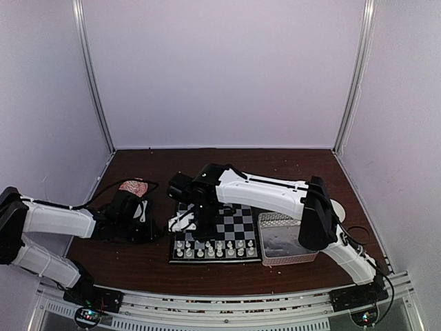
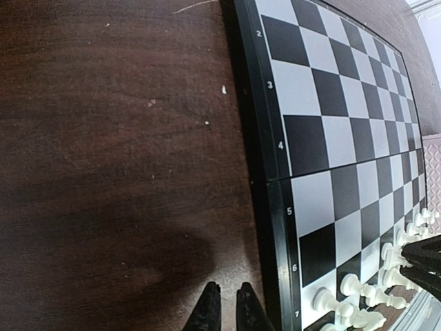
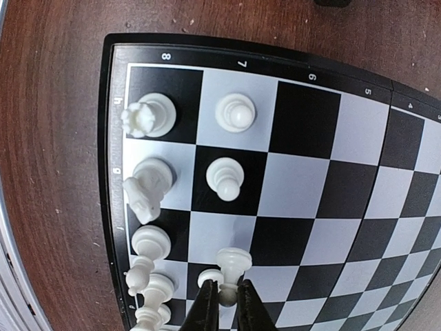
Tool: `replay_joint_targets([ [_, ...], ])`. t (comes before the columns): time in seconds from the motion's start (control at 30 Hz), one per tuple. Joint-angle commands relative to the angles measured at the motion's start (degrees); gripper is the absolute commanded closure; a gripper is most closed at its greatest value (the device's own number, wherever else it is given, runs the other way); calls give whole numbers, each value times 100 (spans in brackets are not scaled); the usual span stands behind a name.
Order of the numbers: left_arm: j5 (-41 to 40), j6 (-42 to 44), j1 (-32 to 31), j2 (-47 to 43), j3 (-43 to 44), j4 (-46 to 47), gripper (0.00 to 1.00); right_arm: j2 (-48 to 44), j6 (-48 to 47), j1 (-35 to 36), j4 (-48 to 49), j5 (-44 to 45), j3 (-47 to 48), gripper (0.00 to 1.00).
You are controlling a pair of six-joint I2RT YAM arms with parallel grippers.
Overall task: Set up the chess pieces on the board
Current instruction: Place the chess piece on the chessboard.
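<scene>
The board [image 1: 231,224] lies mid-table, with two rows of white chess pieces [image 1: 213,248] along its near edge. My right gripper [image 3: 226,308] hangs over the board's near left corner [image 1: 187,222]. It is shut on the head of a white pawn [image 3: 234,261], whose base tilts away above a pale square. Close by stand a rook [image 3: 148,114], a knight [image 3: 146,186], a bishop [image 3: 149,243] and two pawns [image 3: 236,110]. My left gripper [image 2: 226,312] is shut and holds nothing. It hovers over bare wood just left of the board [image 2: 331,138], near the pieces [image 2: 365,296].
A clear plastic tray [image 1: 286,241] sits against the board's right side, under the right arm's elbow. A pink and red object [image 1: 134,187] lies behind the left gripper [image 1: 146,227]. A white round thing [image 1: 337,207] shows behind the right arm. Pale crumbs [image 2: 223,89] dot the wood.
</scene>
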Motion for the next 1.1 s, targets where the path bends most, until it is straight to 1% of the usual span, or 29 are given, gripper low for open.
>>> replay_joint_targets([
  [0.0,-80,-29,-25,-41,-53,151,91,55,-29,74,-41,-19,43,91],
  [0.57,-71,-66,-24,17,-82,231,91,127,-49,114,-98,133,-18,89],
  [0.83,-61,-88,-29,21,-110,271,91,84,-16,122,-36,52,-20,89],
  [1.07,-53,-84,-23,-23,-146,270,90,175,-22,125,-47,-37,-19,94],
])
